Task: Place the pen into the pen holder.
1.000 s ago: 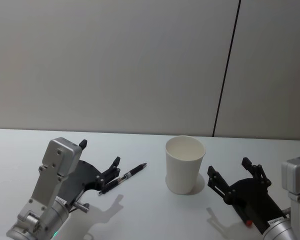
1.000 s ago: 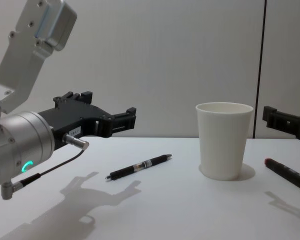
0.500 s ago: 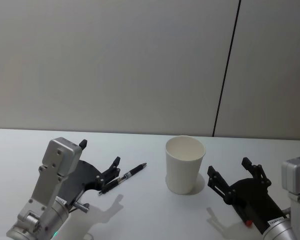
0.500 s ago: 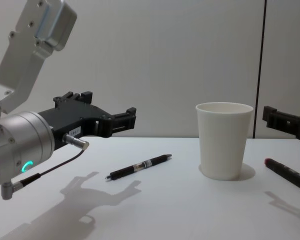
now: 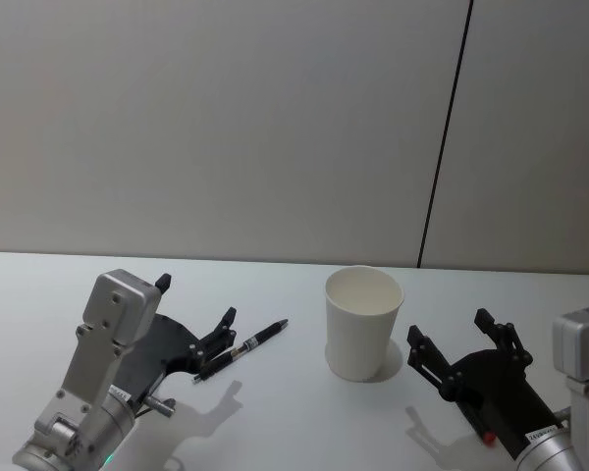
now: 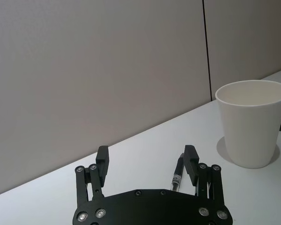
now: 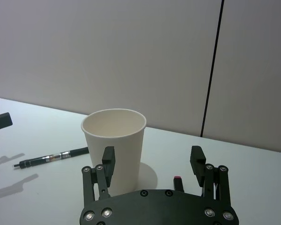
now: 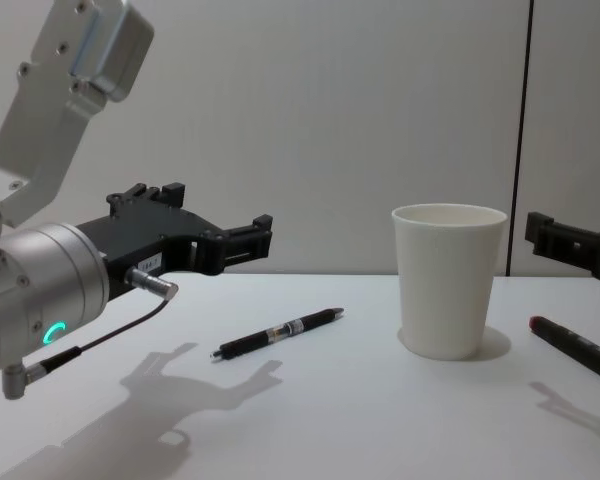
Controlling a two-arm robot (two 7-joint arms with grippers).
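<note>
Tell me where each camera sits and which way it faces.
Head: high, looking down at the table; left claw and right claw, both open, flank the pen holder.
Chest: low, looking across; left arm looms at left.
Left wrist: behind the left claw, facing the pen.
Right wrist: behind the right claw, facing the pen holder.
Shared: both wrist views catch pen and pen holder.

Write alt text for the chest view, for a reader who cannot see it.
A white paper cup stands on a white table, with a black pen lying flat to its left, apart from it. The open left gripper hovers at the left above the table; the right gripper enters at the right edge above a red-tipped marker.
</note>
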